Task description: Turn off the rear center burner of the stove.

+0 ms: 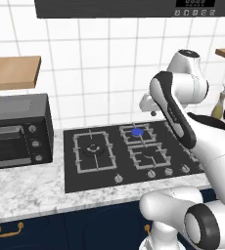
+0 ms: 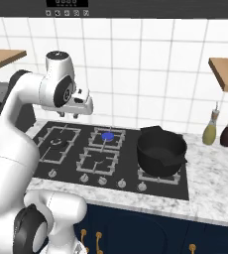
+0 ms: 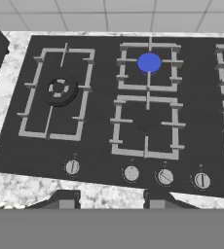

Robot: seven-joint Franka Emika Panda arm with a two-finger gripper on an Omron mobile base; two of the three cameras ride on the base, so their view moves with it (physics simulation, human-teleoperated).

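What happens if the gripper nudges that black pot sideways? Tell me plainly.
The black pot looks heavy and squat, so it probably won't tip. Resting on a wire grate of the stove, it would likely catch and scrape, not glide.

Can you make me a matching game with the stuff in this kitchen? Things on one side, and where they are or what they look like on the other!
Things:
1. rear center burner
2. pot
3. toaster oven
4. bottles

Clues:
A. black, sitting on the stove's right side
B. bright blue middle
C. on the counter right of the stove
D. on the counter left of the stove

Pairs: 1-B, 2-A, 3-D, 4-C
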